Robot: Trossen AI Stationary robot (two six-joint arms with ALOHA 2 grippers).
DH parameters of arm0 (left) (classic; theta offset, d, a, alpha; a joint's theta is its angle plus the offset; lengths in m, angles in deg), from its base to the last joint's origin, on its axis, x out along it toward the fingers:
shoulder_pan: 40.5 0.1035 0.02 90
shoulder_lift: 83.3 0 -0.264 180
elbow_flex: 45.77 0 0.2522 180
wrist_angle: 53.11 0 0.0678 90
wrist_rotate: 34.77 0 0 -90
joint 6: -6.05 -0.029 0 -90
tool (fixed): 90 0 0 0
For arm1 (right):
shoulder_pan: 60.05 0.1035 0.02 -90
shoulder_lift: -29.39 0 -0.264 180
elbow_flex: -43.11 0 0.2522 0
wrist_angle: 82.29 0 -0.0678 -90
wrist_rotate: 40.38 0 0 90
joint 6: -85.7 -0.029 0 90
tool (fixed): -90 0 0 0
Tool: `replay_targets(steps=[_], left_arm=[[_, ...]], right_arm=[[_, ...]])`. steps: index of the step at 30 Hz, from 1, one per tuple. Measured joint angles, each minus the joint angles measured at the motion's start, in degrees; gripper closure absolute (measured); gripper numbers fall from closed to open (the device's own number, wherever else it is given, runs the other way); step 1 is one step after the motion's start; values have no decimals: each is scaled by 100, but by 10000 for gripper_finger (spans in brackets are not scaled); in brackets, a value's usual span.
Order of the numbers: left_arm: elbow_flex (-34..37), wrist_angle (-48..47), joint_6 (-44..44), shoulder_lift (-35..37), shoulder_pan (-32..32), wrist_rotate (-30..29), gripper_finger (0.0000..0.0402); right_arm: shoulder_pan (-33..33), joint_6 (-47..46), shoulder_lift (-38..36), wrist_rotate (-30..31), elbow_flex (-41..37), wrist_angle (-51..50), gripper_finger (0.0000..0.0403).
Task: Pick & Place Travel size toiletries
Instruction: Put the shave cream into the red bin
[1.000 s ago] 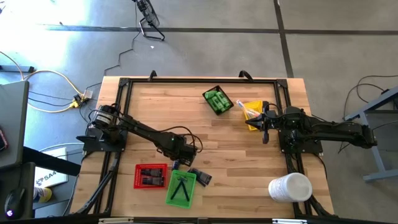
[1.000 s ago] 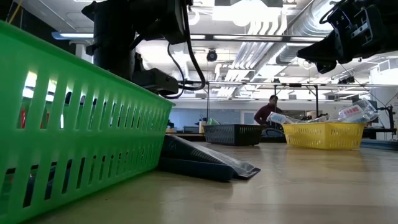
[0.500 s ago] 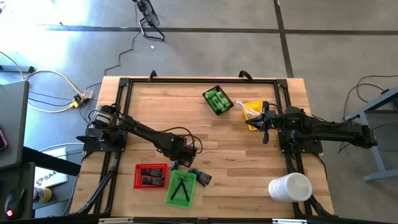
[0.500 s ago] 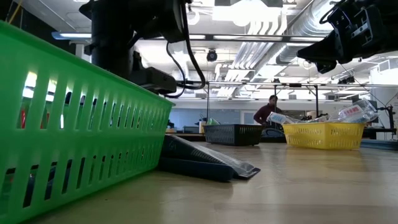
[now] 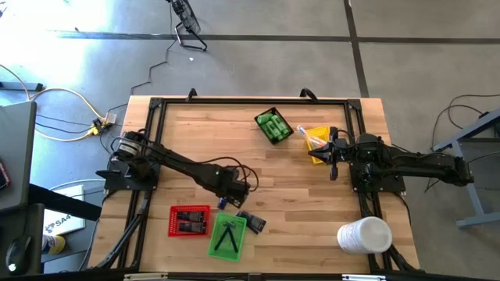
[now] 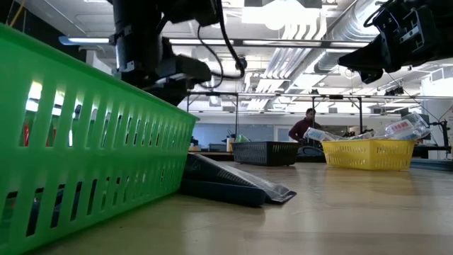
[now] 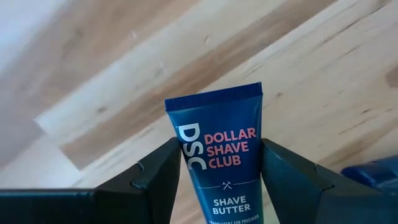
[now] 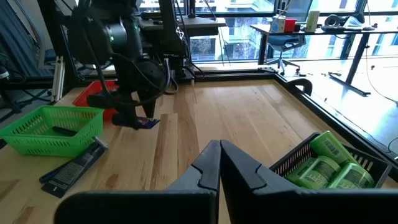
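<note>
My left gripper point(image 5: 225, 198) stands over the near middle of the table, just beyond the green tray point(image 5: 227, 236), shut on a blue shave-butter tube point(image 7: 217, 155). The left wrist view shows the tube point(image 8: 147, 122) between the fingers. Two dark flat packets point(image 5: 251, 222) lie on the wood beside the green tray, which holds thin dark pieces. Little green bottles fill the black tray point(image 5: 273, 126), and clear-wrapped sticks lie in the yellow tray point(image 5: 315, 143). My right gripper point(image 8: 219, 148) waits shut at the far right. My left gripper pinches the tube's two long sides point(image 7: 186, 168) between its two fingers point(image 7: 283, 177), which lie across the tube. The fingers come from above, pointing steeply down. The tube's flat crimped end point(image 7: 213, 98) points out sideways, and the tube seems just clear of the wood.
A red tray point(image 5: 189, 221) with dark packets sits left of the green tray. A big white cylinder point(image 5: 364, 235) lies at the near right. The middle of the table is bare wood. A person shows far off in the room behind.
My left gripper has risen a little with the tube and has rolled slightly about its own axis. Its fingers have stayed shut on the tube. The dark packets and the trays have not moved.
</note>
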Motion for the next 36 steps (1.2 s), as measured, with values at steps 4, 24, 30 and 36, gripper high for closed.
replay_targets(steps=[4, 24, 30, 36], left_arm=[[-277, -535, -144, 7, 0, -348, 200], [-1907, -2448, -1468, 15, -123, -946, 200], [-1948, -2694, -1563, 15, -483, -858, 200], [-1948, -2872, -1556, 15, -1043, -852, 200]], right_arm=[[1, 0, 0, 0, 0, 0, 401], [2, 0, -1, -2, 0, 0, 401], [2, -7, -1, -2, 0, 4, 401], [2, -43, -1, -2, 0, 42, 401]])
